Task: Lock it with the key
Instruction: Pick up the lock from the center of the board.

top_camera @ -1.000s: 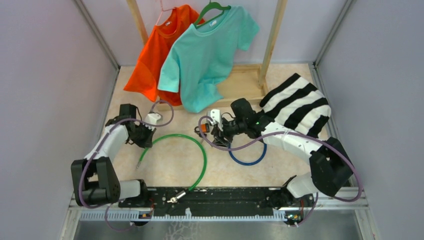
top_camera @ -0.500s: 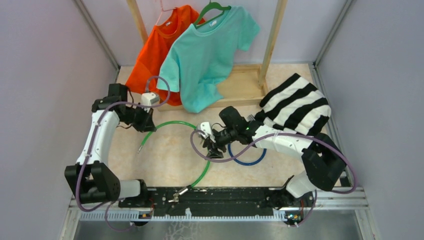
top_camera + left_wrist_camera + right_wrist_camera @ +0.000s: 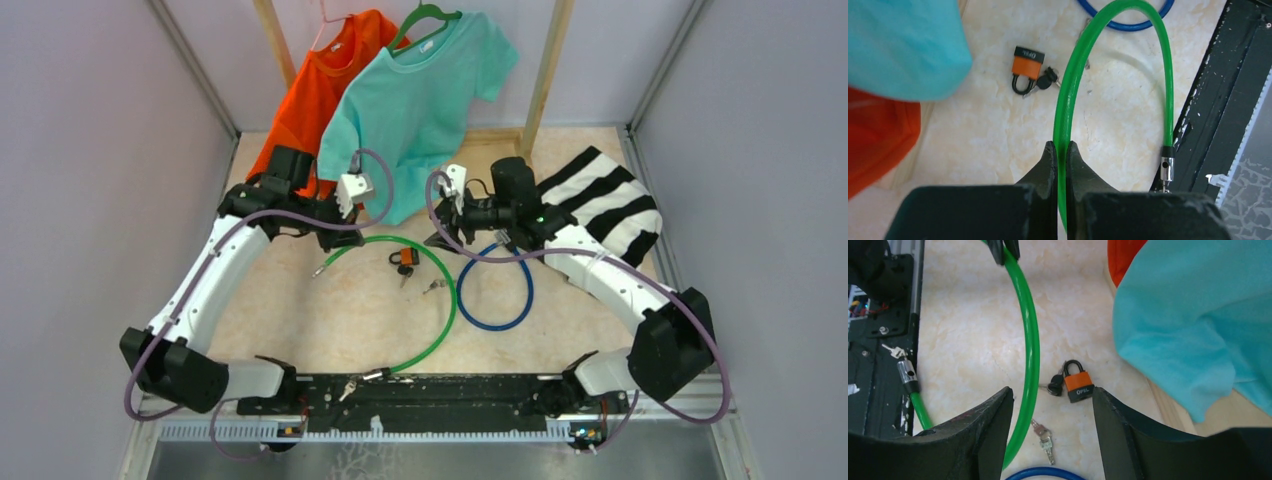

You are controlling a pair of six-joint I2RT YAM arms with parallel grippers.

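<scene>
Half open and empty, right gripper [image 3: 1049, 392] hangs over the orange padlock [image 3: 1078, 385] at mid-frame; left gripper [image 3: 1061, 150] is clamped on the green cable [image 3: 1070, 90]. I'd come down square on the black key [image 3: 1054, 386] beside the padlock, pinch its head, then twist

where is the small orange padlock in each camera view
Top external: orange padlock with black shackle near centre, inside the curve of the green cable loop.
Left wrist: padlock upper left of centre, left of the loop.
Right wrist: padlock at centre, right of the loop.
Shared landmark: the green cable loop.
</scene>
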